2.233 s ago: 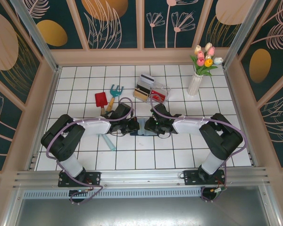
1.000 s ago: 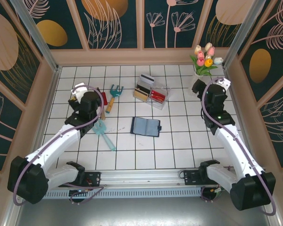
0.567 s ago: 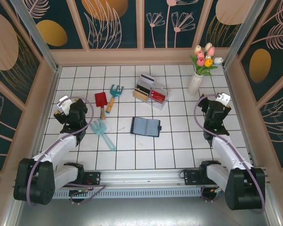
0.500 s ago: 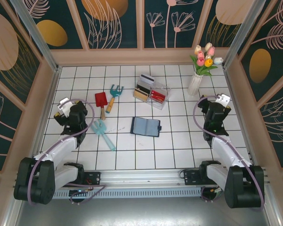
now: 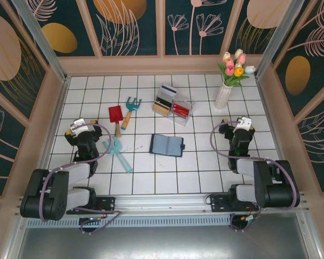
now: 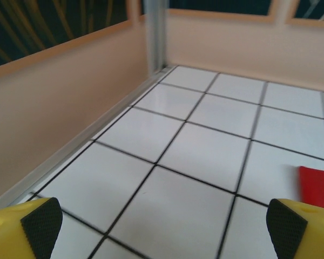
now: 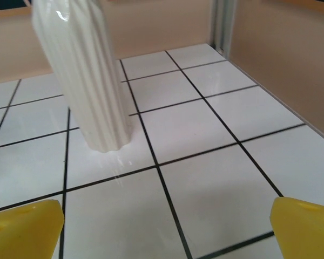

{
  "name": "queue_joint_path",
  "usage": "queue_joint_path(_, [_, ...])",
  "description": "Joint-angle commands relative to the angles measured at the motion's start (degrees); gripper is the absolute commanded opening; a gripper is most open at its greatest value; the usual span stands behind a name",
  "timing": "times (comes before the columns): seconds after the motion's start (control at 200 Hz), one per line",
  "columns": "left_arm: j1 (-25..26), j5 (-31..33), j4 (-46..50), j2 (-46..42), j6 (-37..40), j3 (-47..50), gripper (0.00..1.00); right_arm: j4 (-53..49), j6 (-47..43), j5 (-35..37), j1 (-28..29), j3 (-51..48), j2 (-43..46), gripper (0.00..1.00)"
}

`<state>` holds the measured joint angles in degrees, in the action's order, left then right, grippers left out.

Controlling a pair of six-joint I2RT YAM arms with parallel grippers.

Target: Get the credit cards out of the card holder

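Pulled back from mid-frame to its sides, left tool (image 6: 162, 229) and right tool (image 7: 164, 226) hang spread, empty; holder (image 5: 166, 144) lies open mid-frame, cards (image 5: 161, 108) in box (image 5: 191, 102) above; best to park clear of vase (image 7: 92, 81)

The white tiled tabletop (image 6: 194, 156) looked glossy and smooth, its dark grout lines matt. The tall ribbed white vase (image 7: 89, 81) had a shiny, glazed finish like ceramic. The left gripper (image 6: 162, 229) carried smooth yellow plastic fingers (image 6: 313, 234) with rough, dimpled black pads (image 6: 40, 221). The navy folding card holder (image 5: 166, 144) looked matt and soft. The clear compartment box (image 5: 175, 105) was glossy transparent plastic.
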<state>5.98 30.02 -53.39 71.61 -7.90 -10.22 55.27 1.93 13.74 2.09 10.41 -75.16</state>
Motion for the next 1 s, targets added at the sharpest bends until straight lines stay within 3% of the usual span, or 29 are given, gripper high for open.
queue_joint_path(0.0, [-0.7, -7.7, -14.1, 2.0, 5.0, 1.4, 0.99, 10.0, -3.3, -5.1, -0.4, 0.7, -2.0, 0.99])
queue_joint_path(0.195, [-2.6, -15.3, -24.3, 7.2, 4.3, 2.9, 0.99, 12.9, -4.2, -12.1, -0.9, 2.0, -7.2, 0.99])
queue_joint_path(0.38, [-2.6, -15.4, -32.6, 13.5, 4.4, 4.3, 0.99, 17.1, -4.8, -14.0, -1.0, 0.2, -8.3, 0.99])
queue_joint_path(0.596, [-2.6, -16.1, -29.1, 15.7, 4.8, 1.4, 0.99, 18.1, -4.1, -13.4, -1.4, 0.6, -10.2, 0.99])
queue_joint_path(0.711, [-2.7, -13.1, -22.6, 15.8, 3.4, -2.1, 0.99, 19.1, -2.3, -13.1, -2.5, 1.8, -13.6, 0.99])
queue_joint_path(0.996, [-3.1, -13.2, -23.2, 15.7, 3.2, -1.7, 0.99, 16.0, -1.0, -14.0, -3.9, 3.0, -13.1, 0.99])
